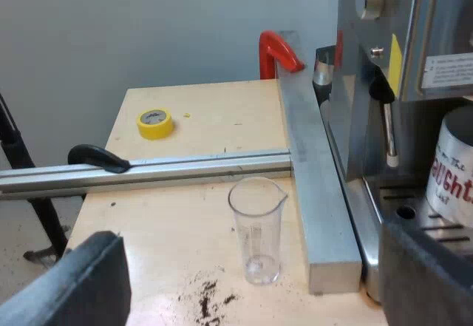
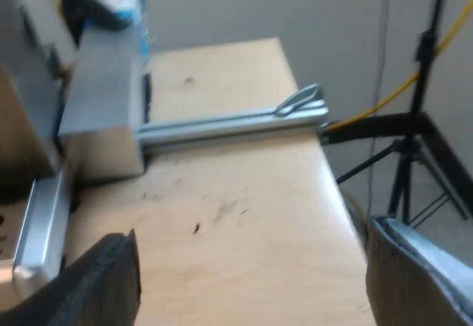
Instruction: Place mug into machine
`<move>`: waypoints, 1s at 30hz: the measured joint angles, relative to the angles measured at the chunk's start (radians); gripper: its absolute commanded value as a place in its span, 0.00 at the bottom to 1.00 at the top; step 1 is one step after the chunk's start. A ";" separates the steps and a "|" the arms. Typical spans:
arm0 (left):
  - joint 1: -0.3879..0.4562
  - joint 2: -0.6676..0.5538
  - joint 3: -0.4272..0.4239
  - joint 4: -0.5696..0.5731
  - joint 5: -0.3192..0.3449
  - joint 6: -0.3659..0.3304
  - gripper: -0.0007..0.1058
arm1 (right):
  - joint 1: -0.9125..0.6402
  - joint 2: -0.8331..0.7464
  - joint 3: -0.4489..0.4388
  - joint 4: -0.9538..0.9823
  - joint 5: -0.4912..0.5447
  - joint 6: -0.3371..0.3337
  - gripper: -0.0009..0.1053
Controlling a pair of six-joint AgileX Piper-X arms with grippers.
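**Mug (image 1: 452,167) on the machine's tray, both grippers open**

Left wrist view, near to far:
- left gripper (image 1: 251,259) open, fingers spread wide, nothing between them but table.
- Dark coffee grounds (image 1: 211,300) scattered on the wooden table (image 1: 185,215), close in between the fingers.
- Just beyond, the measuring glass (image 1: 257,230) stands upright, clear and empty, spout toward the machine.
- Past the finger on the machine's side, the mug stands on the drip tray (image 1: 403,208) of the espresso machine (image 1: 355,82). Finger hides its foot; contact cannot be told.
- Mug upright, long axis vertical, mouth up. White, with red block lettering and smaller dark script facing the gripper. Handle not seen; part of it is cut by the frame edge.
- Steam wand (image 1: 386,119) hangs beside the mug.
- Farther: aluminium bar (image 1: 307,171) along the machine, a rail (image 1: 148,172) across the table, black clamp handle (image 1: 96,157), yellow tape roll (image 1: 155,123), red clamp (image 1: 277,52).

Right wrist view, near to far:
- right gripper (image 2: 250,237) open too, fingers far apart over scuffed tabletop.
- Beyond, an aluminium block (image 2: 103,104) and a rail with a metal clip (image 2: 299,99) at its end.
- Off the table edge, a black tripod (image 2: 414,134) and a yellow cable (image 2: 399,93).
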 measured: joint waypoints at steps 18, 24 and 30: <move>0.000 0.004 0.252 -0.065 0.000 -0.015 0.67 | 0.000 0.002 0.270 -0.011 -0.030 0.000 0.63; 0.000 0.004 0.254 -0.065 0.005 -0.017 0.67 | 0.000 0.002 0.276 -0.014 -0.030 0.000 0.63; 0.000 0.004 0.256 -0.065 0.005 -0.019 0.67 | 0.000 0.002 0.276 -0.016 -0.032 0.000 0.63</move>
